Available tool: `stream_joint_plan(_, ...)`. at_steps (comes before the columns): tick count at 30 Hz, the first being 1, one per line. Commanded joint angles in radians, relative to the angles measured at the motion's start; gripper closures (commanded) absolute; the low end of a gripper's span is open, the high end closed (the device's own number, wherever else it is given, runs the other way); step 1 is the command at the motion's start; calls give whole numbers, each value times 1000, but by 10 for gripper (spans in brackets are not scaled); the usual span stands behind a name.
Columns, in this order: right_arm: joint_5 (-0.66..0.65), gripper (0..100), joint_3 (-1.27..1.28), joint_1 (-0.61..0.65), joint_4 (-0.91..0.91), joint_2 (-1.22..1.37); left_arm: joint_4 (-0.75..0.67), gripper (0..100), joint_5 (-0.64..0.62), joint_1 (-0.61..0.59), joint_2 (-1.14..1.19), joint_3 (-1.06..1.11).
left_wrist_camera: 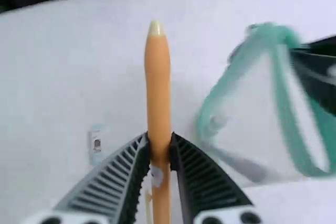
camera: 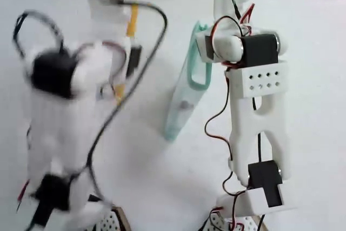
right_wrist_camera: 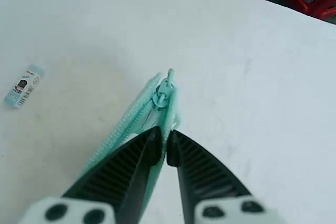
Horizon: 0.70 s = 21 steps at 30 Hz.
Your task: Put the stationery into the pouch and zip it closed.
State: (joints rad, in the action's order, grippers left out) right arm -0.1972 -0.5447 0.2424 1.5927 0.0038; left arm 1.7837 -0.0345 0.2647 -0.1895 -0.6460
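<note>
- High view: the pouch [camera: 186, 87] stands on its long edge near the middle of the table [camera: 303, 133], between the two arms, with one end toward the far edge.
- It is a long, slim pouch of clear, soft, glossy plastic. It has mint-green trim and a mint-green zip band along the top.
- In the right wrist view the zip shows fine ridged teeth. Its slider [right_wrist_camera: 161, 94], with a small tab pull, sits at the end of the pouch just past the fingertips.
- The right gripper [right_wrist_camera: 164, 139] has its jaws almost together, pinching the top hem of the pouch beside the slider.
- Its fingers [right_wrist_camera: 131, 166] are black, wedge-shaped and ribbed on their faces, and they are set in white plastic.
- In the left wrist view the mouth of the pouch gapes as a green-rimmed loop, with the other arm's dark fingers at its rim.
- The left gripper [left_wrist_camera: 158, 141] is clamped narrow on a pen [left_wrist_camera: 157, 87], gripping the barrel so that the tip points out past the fingertips.
- The pen is above the table near the open mouth, not touching it and not inside it.
- The pen has a smooth, round orange barrel that tapers to a pale cream, rounded tip.
- An eraser [left_wrist_camera: 96, 141], a small rectangular block in a pale blue printed sleeve, lies flat on the table. It is well apart from the pouch, on the pen's other side.
- The table is plain white and smooth.
</note>
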Motion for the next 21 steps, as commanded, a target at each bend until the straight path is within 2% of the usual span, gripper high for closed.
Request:
stream_joint_plan(1, 3, 980, 32, -1, 7, -7, -130, 970, -41, 288, -429, 127)
stream_joint_plan(3, 3, 980, 37, 1, 7, -7, -295, 969, -48, 338, -558, 262)
stream_joint_plan(9, 3, 980, 38, -5, 7, -7, -1003, 968, -110, 349, -822, 910)
stream_joint_plan(12, 3, 980, 41, -7, -1, -7, -1278, 968, -121, 397, -926, 1169)
stream_joint_plan(16, 3, 980, 41, -8, -2, -5, -1433, 968, -123, 438, -1015, 1370)
stream_joint_plan(21, 18, 980, 41, -8, -7, -7, -1600, 968, -127, 450, -1012, 1487)
